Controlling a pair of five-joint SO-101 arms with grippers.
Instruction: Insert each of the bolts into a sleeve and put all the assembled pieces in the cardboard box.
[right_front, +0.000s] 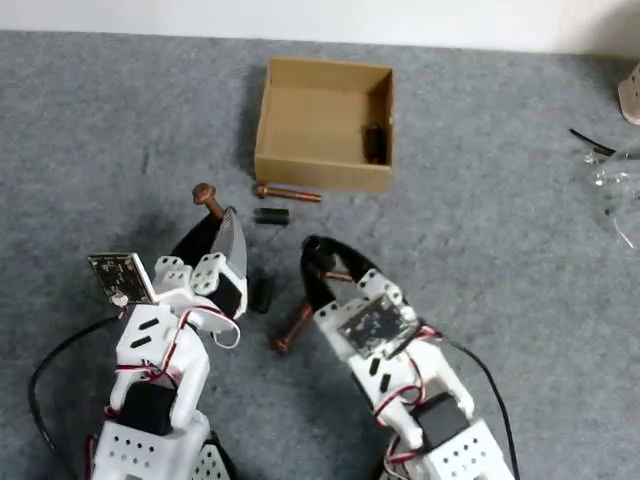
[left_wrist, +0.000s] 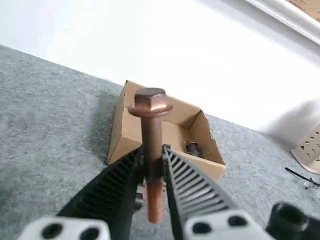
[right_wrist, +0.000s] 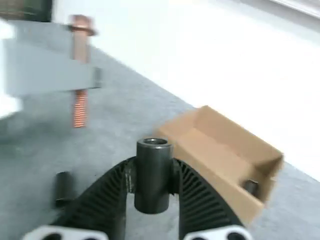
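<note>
Left gripper (left_wrist: 152, 155): fingers clamped on bolt (left_wrist: 151, 117) shank, head up, above tabletop (right_front: 500, 250). Right gripper (right_wrist: 152, 165): fingers clamped on sleeve (right_wrist: 152, 187), upright, bore up, at 4 o'clock of held bolt. Box (right_front: 300, 170) at 12 o'clock of right gripper, 2 o'clock of left gripper, dark piece (right_front: 375, 143) inside by its 3 o'clock wall. Second bolt (right_front: 287, 192) lies just outside box's 6 o'clock wall, second sleeve (right_front: 271, 215) just beside it. Third sleeve (right_front: 260, 293) and third bolt (right_front: 295, 327) lie between arms.

No legible text or labels — none.
</note>
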